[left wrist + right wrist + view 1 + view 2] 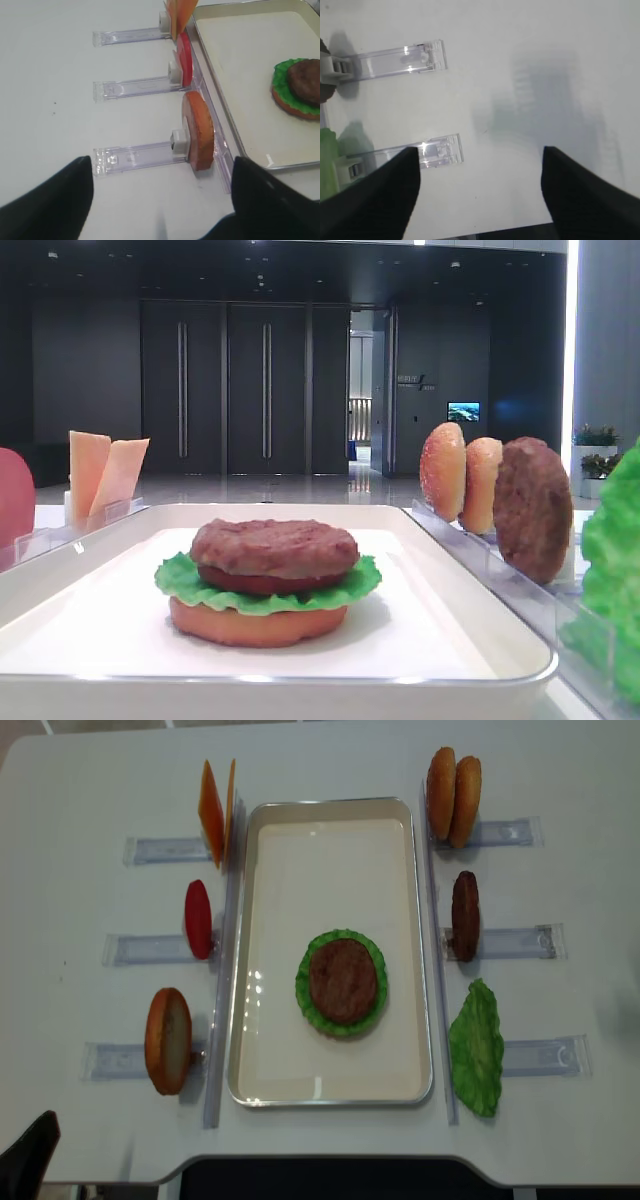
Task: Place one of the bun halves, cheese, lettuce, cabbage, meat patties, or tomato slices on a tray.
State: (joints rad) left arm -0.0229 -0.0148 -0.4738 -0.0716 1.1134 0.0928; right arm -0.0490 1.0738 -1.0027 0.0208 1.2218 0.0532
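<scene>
On the white tray (262,960) a stack stands already built: a bun half (256,624) at the bottom, lettuce (341,983) over it, a red layer showing under a meat patty (344,980) on top; cheese (215,798), a tomato slice (198,918), three more buns, a second patty (464,915) and a spare leaf (476,1048) wait upright in the clear racks (515,941) alongside. Both the right gripper (479,172) and the left gripper (162,187) hang with jaws spread apart and empty over the table, so I judge the next piece is not yet picked.
</scene>
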